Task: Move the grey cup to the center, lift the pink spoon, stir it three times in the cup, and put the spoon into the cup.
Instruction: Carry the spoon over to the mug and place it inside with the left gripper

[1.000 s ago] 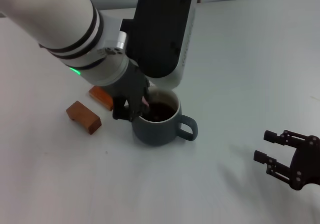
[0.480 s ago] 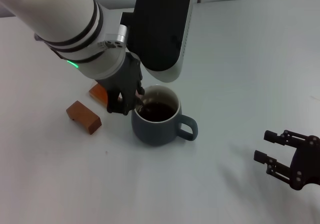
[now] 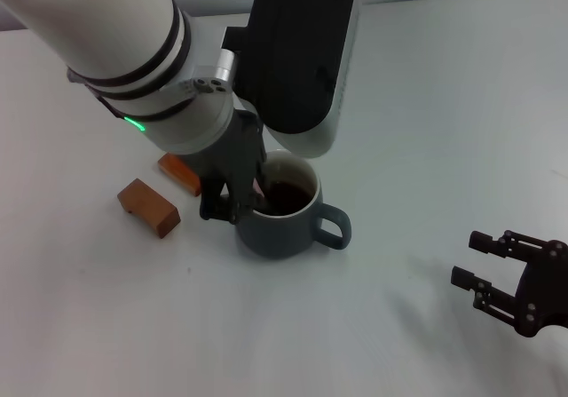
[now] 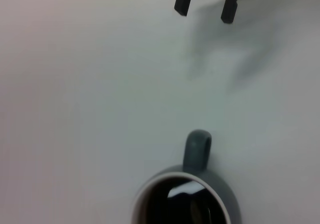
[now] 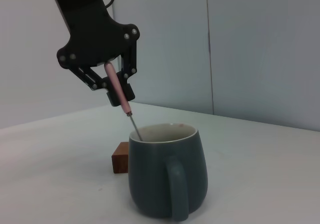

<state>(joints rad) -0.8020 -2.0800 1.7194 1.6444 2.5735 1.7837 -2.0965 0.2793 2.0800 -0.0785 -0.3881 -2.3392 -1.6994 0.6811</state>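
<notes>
1. One dark blue-grey ceramic mug, the grey cup (image 3: 282, 212), stands upright on the plain white tabletop (image 3: 426, 104). It has a white glazed inside, dark brown liquid in it, and a loop handle turned toward the robot's right.
2. One slim spoon with a pale pink handle and thin metal stem, the pink spoon (image 5: 118, 90), is tilted, its stem running down past the cup's rim into the cup. Its bowl is hidden inside, so whether it reaches the liquid cannot be told.
3. Two brown wooden blocks lie on the tabletop to the left of the cup: the nearer wooden block (image 3: 148, 207) is fully in view, and the farther wooden block (image 3: 180, 172) is partly covered by the left arm.
4. The left gripper (image 3: 232, 200) hangs just over the left side of the cup's rim, its black fingers (image 5: 116, 96) clenched on the spoon's pink handle.
5. The right gripper (image 3: 486, 275) is parked well apart from the cup, low over the near right of the tabletop, with its two finger pairs spread and nothing between them.
</notes>
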